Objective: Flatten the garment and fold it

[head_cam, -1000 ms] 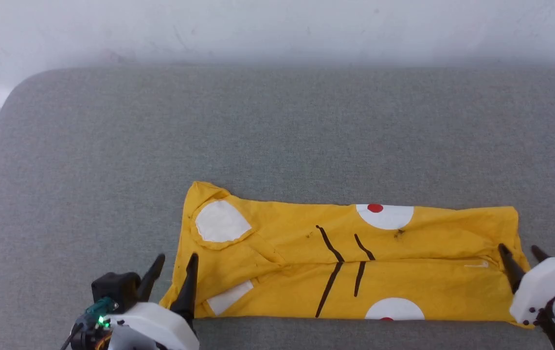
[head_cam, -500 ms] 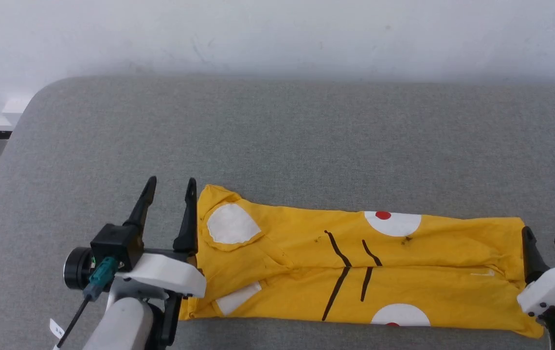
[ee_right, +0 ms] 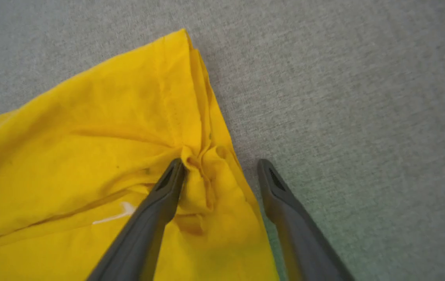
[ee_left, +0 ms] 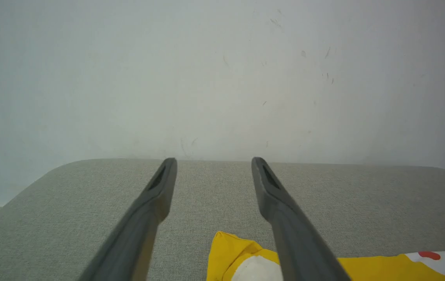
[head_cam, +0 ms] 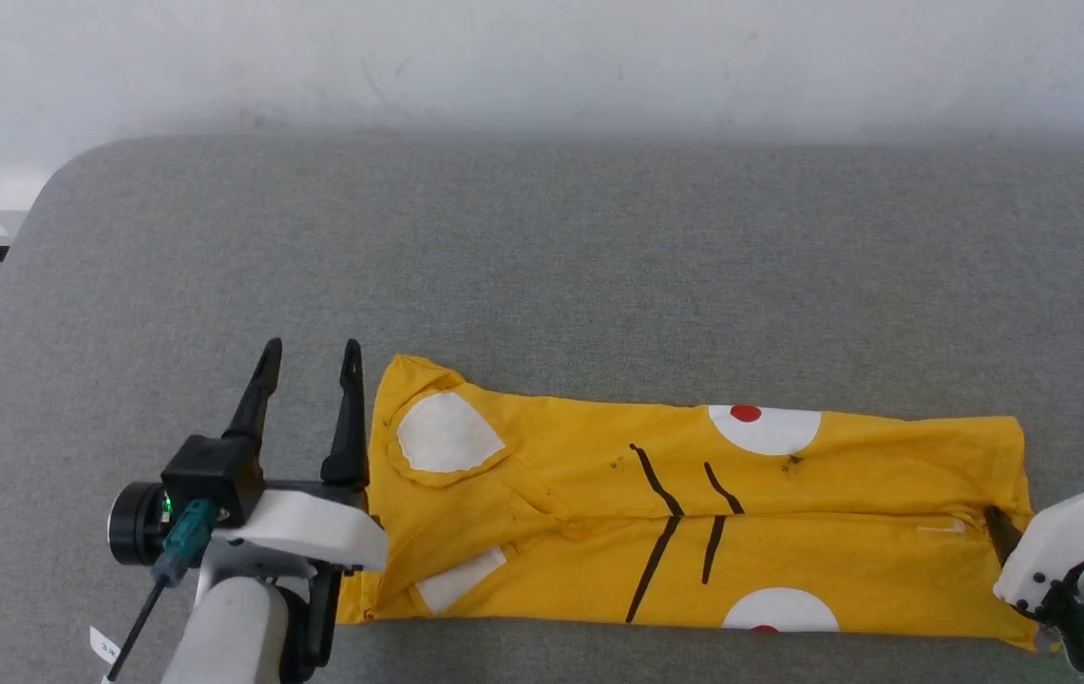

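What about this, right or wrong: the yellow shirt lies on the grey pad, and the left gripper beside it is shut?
Wrong: the left gripper is open, fingers apart, per the left wrist view. The yellow shirt does lie on the grey pad.

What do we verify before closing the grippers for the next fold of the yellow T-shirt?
1. Left gripper open: ok.
2. Left gripper on cloth: not ok; both its fingers stand over the grey pad, beside the left end of the yellow T-shirt.
3. Right gripper open: ok.
4. Right gripper straddles the T-shirt's right-hand edge: ok; in the right wrist view one finger is on cloth, the other over the pad.
5. Cloth flat at that edge: not ok; it is bunched against the finger.
6. How many layers the right gripper would catch: cannot tell.
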### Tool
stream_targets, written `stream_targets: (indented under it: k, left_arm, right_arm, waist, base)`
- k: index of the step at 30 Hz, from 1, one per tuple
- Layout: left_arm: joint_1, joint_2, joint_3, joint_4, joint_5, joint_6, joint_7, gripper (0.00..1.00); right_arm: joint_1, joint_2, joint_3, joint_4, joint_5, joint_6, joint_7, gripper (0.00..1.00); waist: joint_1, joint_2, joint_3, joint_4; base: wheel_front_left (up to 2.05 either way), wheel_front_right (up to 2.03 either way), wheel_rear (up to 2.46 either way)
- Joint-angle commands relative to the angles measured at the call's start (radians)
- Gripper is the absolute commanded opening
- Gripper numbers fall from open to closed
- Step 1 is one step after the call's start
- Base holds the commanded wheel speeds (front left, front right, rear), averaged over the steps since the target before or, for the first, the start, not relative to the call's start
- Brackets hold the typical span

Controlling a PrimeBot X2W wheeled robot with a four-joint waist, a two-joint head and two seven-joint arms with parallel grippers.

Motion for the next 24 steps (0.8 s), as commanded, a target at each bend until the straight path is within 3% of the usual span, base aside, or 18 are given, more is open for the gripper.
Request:
stream_targets:
  k: [1,3,4,5,8,16,24]
  left_arm:
    - [0.012,-0.012,0.015,0.007,0.015,-0.015,-0.005,1.00]
    - [0.014,-0.023,0.028,0.012,0.027,-0.026,-0.005,1.00]
    - [0.015,-0.027,0.035,0.014,0.032,-0.031,-0.005,1.00]
    - [0.015,-0.031,0.042,0.016,0.037,-0.036,-0.005,1.00]
    - [0.017,-0.043,0.060,0.019,0.050,-0.049,-0.005,1.00]
    - [0.014,-0.072,0.092,0.031,0.073,-0.076,-0.005,1.00]
    - [0.009,-0.089,0.116,0.034,0.089,-0.099,-0.005,1.00]
  right_arm:
    - [-0.017,0.004,-0.008,0.014,-0.035,-0.001,0.044,1.00]
    - [-0.019,0.005,-0.006,0.020,-0.063,-0.001,0.096,1.00]
    - [-0.017,0.005,-0.002,0.021,-0.069,-0.001,0.125,0.90]
    - [-0.015,0.005,0.000,0.020,-0.070,-0.001,0.153,0.44]
    - [-0.006,0.006,0.017,-0.004,-0.081,-0.001,0.201,0.00]
    - [0.014,-0.007,-0.009,-0.079,-0.112,-0.001,0.133,0.00]
    - [0.022,-0.096,-0.146,-0.077,-0.223,-0.001,-0.010,0.00]
  waist:
    - [-0.0001,0.0000,0.003,0.003]
    - [-0.0001,0.0000,0.003,0.005]
    - [-0.0001,0.0000,0.002,0.006]
    - [-0.0001,0.0000,0.002,0.006]
    - [-0.0001,0.0000,0.002,0.006]
    - [-0.0001,0.0000,0.006,0.007]
    - [-0.0001,0.0000,0.021,0.017]
  base:
    - [0.00,0.00,0.00]
    - [0.00,0.00,0.00]
    - [0.00,0.00,0.00]
    - [0.00,0.00,0.00]
    - [0.00,0.00,0.00]
    - [0.00,0.00,0.00]
    - [0.00,0.00,0.00]
